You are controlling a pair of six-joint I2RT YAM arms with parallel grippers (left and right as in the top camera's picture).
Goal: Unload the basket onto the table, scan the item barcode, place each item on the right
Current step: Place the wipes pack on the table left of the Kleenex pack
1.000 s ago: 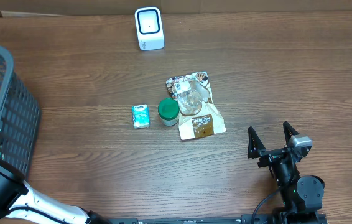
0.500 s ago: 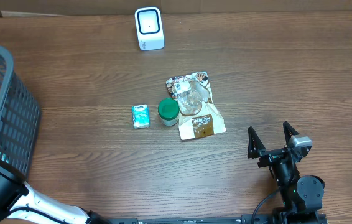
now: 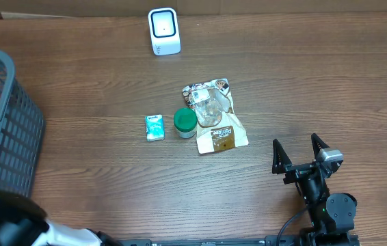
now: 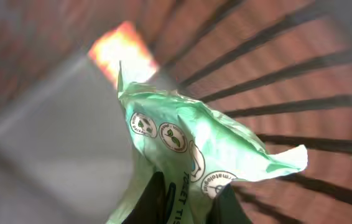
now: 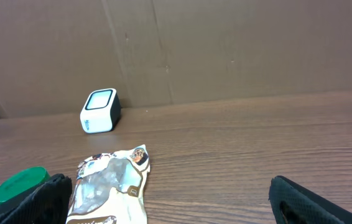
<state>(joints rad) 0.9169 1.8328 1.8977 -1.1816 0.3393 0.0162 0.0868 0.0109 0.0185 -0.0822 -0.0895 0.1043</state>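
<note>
Green packet (image 4: 194, 149): pinched between the closed jaws of the left gripper (image 4: 188, 200), above the wire basket (image 3: 16, 130). Right gripper (image 3: 301, 152): jaws spread wide over the table (image 3: 98, 191), well apart from the scanner (image 3: 164, 31).

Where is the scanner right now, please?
Overhead, the scanner stands at the table's far edge, beyond the snack bag and green-lidded jar.

Jar (image 3: 184, 123) between packet (image 3: 154, 127) and pouch (image 3: 215, 117), before scanner (image 3: 164, 31)
</note>
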